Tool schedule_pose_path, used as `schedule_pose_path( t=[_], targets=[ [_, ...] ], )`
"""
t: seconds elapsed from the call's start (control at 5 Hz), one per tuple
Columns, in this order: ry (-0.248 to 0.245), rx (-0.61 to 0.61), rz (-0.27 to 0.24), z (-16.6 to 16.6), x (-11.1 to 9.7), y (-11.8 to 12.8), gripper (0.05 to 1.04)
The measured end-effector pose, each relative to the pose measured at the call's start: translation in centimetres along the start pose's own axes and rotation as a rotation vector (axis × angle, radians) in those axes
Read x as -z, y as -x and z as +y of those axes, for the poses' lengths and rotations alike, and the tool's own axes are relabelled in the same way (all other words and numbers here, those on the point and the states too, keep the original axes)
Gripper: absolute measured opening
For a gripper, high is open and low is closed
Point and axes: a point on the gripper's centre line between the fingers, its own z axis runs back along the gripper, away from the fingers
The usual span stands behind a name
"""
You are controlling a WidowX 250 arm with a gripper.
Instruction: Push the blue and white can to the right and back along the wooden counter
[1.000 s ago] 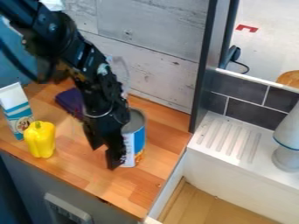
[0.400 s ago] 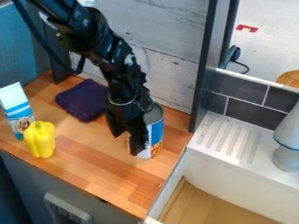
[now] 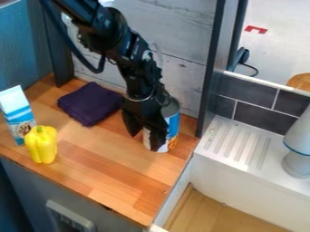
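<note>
The gripper hangs low over the wooden counter, right of its middle, with its two fingers spread apart. Its right-hand finger overlaps the front left side of a can with a blue, white and orange label; whether they touch cannot be told. The can stands upright near the back right of the counter, its upper left partly hidden by the gripper. Behind and left of the gripper lies a folded dark purple cloth. At the left, a yellow bell pepper stands before a blue and white carton.
A grey plank wall runs behind the counter, ending at a dark upright post. To the right are a white ribbed drainboard, a sink basin with a wooden-looking bottom, and a pale grey object.
The gripper has moved right and toward the back wall, and the can has shifted the same way along the counter. More of the purple cloth is uncovered. Pepper and carton have stayed put.
</note>
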Motion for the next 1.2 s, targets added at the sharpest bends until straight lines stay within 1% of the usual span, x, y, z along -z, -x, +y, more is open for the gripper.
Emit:
schedule_pose_path(
  t=[0.2, 0.4, 0.6, 0.8, 1.0, 1.2],
  targets=[
    [0.018, -0.04, -0.014, 0.0, 0.3, -1.3, 1.001],
    [0.021, -0.058, -0.018, 0.1, 0.3, -2.0, 1.001],
    [0.026, -0.07, -0.016, 0.2, 0.2, -1.9, 1.001],
    [0.036, -0.07, -0.021, 0.6, -2.1, -0.3, 1.001],
    [0.061, -0.057, -0.06, 0.4, -6.5, 1.5, 1.001],
    [0.111, -0.034, -0.056, 0.1, -11.5, 2.9, 1.001]
  ],
)
